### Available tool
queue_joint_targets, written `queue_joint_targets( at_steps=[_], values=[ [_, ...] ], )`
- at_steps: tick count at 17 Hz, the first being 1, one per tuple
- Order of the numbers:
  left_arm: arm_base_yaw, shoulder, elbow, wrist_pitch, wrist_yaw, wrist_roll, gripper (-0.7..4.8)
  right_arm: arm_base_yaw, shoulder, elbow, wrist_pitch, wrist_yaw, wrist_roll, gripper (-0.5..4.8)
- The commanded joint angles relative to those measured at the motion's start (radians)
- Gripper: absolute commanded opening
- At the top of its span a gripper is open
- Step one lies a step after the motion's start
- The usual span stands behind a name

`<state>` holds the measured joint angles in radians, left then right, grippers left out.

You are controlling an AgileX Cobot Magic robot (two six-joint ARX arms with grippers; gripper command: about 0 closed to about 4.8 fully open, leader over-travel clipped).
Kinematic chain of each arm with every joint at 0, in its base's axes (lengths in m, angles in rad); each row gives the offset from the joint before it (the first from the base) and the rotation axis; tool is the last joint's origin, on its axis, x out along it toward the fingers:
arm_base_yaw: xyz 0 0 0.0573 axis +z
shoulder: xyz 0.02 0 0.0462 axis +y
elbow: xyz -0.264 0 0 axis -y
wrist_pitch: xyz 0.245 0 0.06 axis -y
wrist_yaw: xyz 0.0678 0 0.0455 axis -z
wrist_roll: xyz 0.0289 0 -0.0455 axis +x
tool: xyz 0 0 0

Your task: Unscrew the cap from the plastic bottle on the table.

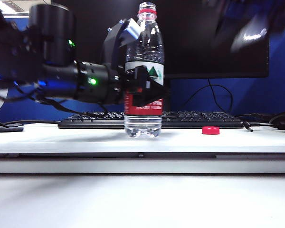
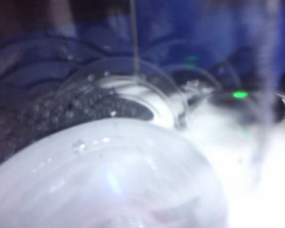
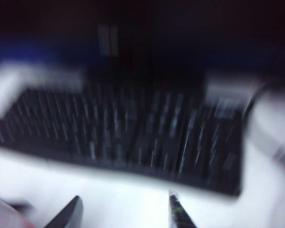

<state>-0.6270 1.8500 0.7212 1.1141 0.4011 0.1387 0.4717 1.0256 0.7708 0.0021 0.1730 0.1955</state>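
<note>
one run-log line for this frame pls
left gripper: shut on plastic bottle, upright on table | cap: off, lying on table | right gripper: open, empty, above table near keyboard

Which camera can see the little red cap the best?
The exterior view. There the cap lies sharp on the table, right of the plastic bottle, which the left gripper holds. The left wrist view shows only blurry bottle up close. The right wrist view, with the open right gripper, is blurred; no clear cap there.
</note>
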Motion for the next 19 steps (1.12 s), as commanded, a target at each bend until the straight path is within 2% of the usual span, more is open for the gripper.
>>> queue_joint_targets(
  at_steps=[1, 5, 11, 12, 13, 15, 16, 17, 19],
  values=[
    [-0.006, 0.052, 0.019, 0.004, 0.007, -0.040, 2.69, 0.000, -0.133, 0.006, 0.013, 0.012, -0.060, 2.34],
    [-0.019, 0.076, 0.030, 0.062, 0.007, -0.046, 2.69, 0.000, -0.287, 0.006, -0.092, 0.031, -0.066, 2.35],
    [-0.018, 0.076, 0.032, 0.070, 0.004, -0.046, 2.90, 0.000, -0.334, 0.006, -0.140, 0.058, -0.069, 2.35],
    [-0.018, 0.076, 0.032, 0.070, 0.003, -0.046, 3.47, 0.000, -0.334, 0.006, -0.140, 0.058, -0.069, 2.35],
    [-0.018, 0.076, 0.033, 0.071, 0.003, -0.046, 3.78, 0.000, -0.334, 0.006, -0.141, 0.057, -0.069, 2.35],
    [-0.018, 0.076, 0.034, 0.079, 0.004, -0.046, 3.78, 0.000, -0.334, 0.006, -0.141, 0.058, -0.069, 2.35],
    [-0.018, 0.076, 0.034, 0.096, 0.007, -0.048, 4.05, 0.000, -0.334, 0.006, -0.142, 0.058, -0.069, 2.35],
    [-0.018, 0.076, 0.034, 0.134, 0.006, -0.070, 4.69, 0.000, -0.334, 0.006, -0.148, 0.058, -0.069, 2.35],
    [-0.015, 0.075, 0.034, 0.189, 0.007, -0.095, 4.79, 0.000, -0.334, 0.006, -0.163, 0.058, -0.069, 2.35]
  ],
)
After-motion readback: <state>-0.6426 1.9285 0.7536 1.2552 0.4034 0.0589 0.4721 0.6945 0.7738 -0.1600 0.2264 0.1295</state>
